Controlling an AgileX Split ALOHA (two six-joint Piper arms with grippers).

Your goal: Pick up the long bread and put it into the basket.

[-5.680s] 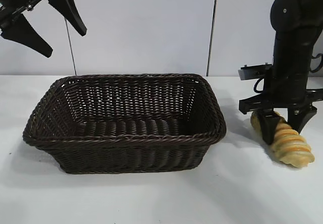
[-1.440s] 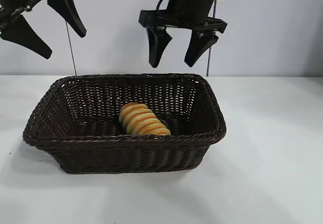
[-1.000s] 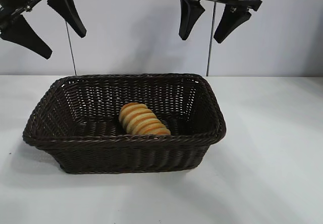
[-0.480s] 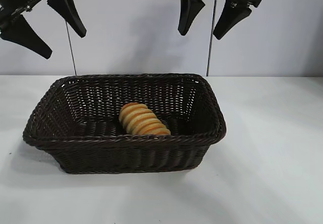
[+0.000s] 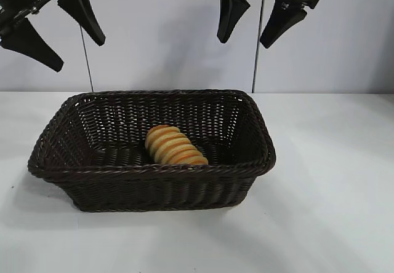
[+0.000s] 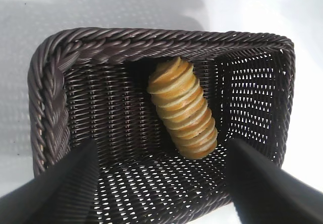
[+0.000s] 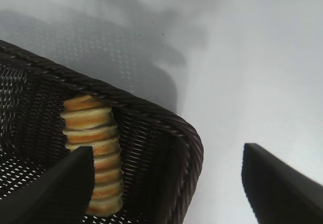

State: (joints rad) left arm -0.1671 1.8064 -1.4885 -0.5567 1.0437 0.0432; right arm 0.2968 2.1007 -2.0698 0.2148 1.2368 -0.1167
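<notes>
Desk (image 5: pixel 332 224): white, only the basket on it, nothing nearby to knock over.

Basket (image 5: pixel 49 156): dark woven wicker, sits left of centre on the desk, flared walls, braided rim. Looks light; my guess is any jaw tip that drops and catches the rim would drag or tip it.

Left gripper (image 5: pixel 52 24): parked high at the far left, above and clear of the basket, jaws spread wide and empty. Wrist view looks straight down into the basket, so a descent from here would land inside it. Low risk while it sits idle.

Right gripper (image 5: pixel 255 18): high above the basket's far right corner, jaws wide, holding nothing. Main risk, as I judge it: a retreat path that dips low could clip the right rim and shift the basket.

Long bread (image 5: pixel 174 146): lies on the basket floor, about centre, angled from far-left to near-right, apart from both grippers. Fully below the rim, so roll-out looks unlikely unless the basket gets bumped. Task looks done.
</notes>
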